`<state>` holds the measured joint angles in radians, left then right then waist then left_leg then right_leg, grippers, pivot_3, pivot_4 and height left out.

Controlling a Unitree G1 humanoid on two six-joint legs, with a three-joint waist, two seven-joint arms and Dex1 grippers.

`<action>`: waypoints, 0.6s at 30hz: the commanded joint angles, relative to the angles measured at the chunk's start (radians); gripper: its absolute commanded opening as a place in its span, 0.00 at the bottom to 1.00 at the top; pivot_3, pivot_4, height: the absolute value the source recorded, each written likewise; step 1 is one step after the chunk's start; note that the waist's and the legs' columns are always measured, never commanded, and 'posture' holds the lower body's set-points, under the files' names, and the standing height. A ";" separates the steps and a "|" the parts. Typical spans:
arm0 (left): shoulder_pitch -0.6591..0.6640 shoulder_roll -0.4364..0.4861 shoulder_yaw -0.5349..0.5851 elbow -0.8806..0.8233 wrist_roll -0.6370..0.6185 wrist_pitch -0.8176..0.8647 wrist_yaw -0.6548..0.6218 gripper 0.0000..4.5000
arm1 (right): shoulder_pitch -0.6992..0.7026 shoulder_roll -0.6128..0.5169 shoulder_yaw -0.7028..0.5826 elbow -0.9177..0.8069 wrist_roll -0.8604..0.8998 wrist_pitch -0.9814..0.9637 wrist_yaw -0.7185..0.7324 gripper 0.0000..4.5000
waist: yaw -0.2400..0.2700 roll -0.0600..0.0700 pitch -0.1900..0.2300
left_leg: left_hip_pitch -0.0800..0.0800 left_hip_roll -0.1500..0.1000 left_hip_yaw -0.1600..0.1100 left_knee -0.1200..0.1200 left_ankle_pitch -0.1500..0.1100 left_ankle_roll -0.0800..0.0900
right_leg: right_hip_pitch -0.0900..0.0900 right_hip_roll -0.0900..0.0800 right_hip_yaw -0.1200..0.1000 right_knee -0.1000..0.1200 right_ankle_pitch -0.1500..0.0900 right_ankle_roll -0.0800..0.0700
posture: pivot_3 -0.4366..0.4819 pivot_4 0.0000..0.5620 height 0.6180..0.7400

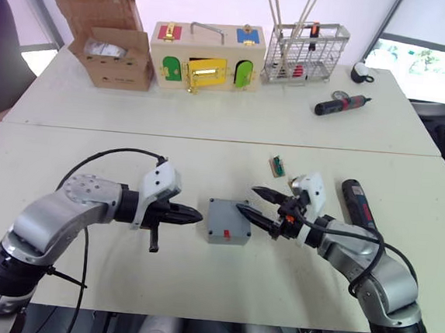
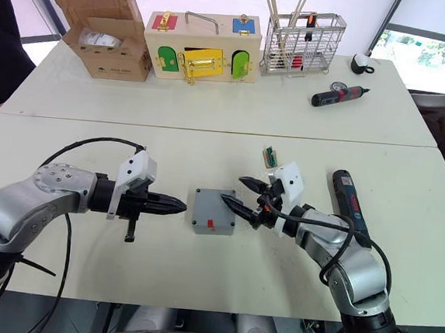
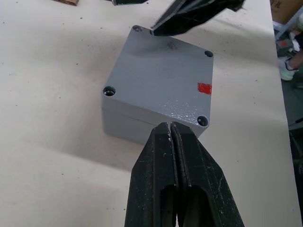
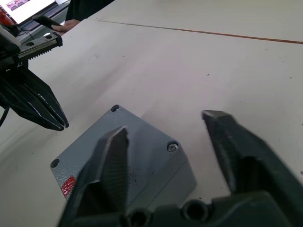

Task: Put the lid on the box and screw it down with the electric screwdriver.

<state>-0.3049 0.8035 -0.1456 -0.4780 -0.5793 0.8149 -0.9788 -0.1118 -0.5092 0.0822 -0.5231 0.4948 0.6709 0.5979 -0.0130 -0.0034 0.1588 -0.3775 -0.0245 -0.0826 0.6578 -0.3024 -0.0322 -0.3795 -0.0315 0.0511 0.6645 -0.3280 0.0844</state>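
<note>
The grey lid [image 1: 229,220] sits on top of the grey box [image 3: 142,127] in the middle of the near table, with a red mark on it and holes at its corners. My left gripper [image 1: 198,217] is shut and empty, its tips just left of the box at lid height. To the right of the box my right gripper [image 1: 248,201] is open, and one fingertip [image 3: 156,29] reaches the lid's right edge. The electric screwdriver [image 1: 357,203] lies flat on the table to the right of my right arm.
On the far table stand a cardboard box [image 1: 109,36], a wooden box with coloured doors [image 1: 206,56] and a wire basket with sticks [image 1: 306,53]. A smaller black-and-red screwdriver [image 1: 341,105] lies there too. A small green part [image 1: 277,167] lies behind the right gripper.
</note>
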 commanded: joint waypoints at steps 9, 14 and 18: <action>0.098 -0.011 -0.016 0.025 0.039 -0.045 0.012 0.00 | 0.092 -0.101 -0.212 -0.034 0.135 0.091 0.027 0.99 | 0.002 0.000 0.000 | 0.000 0.000 0.000 0.000 0.000 0.000 | 0.000 0.000 0.000 -0.001 0.000 0.000 | 0.48 0.27 1.00; 0.107 -0.057 -0.057 0.047 0.076 -0.062 0.040 0.00 | 0.143 -0.153 -0.104 -0.014 0.023 0.036 0.050 0.99 | 0.001 0.000 0.000 | 0.000 0.000 0.000 0.000 0.000 0.000 | 0.000 0.000 0.000 0.000 0.000 0.000 | 0.48 0.27 1.00; 0.079 -0.115 -0.093 0.099 0.134 -0.098 0.080 0.00 | 0.136 -0.137 -0.017 -0.007 -0.041 0.012 0.039 0.99 | 0.001 0.000 0.000 | 0.000 0.000 0.000 0.000 0.000 0.000 | 0.000 0.000 0.000 0.000 0.000 0.000 | 0.48 0.27 1.00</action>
<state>-0.2092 0.6906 -0.2277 -0.3836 -0.4690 0.7484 -0.9112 0.0306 -0.6503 0.0468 -0.5181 0.4745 0.7077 0.6390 -0.0122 -0.0036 0.1592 -0.3777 -0.0245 -0.0825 0.6578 -0.3024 -0.0322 -0.3795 -0.0316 0.0511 0.6644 -0.3280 0.0844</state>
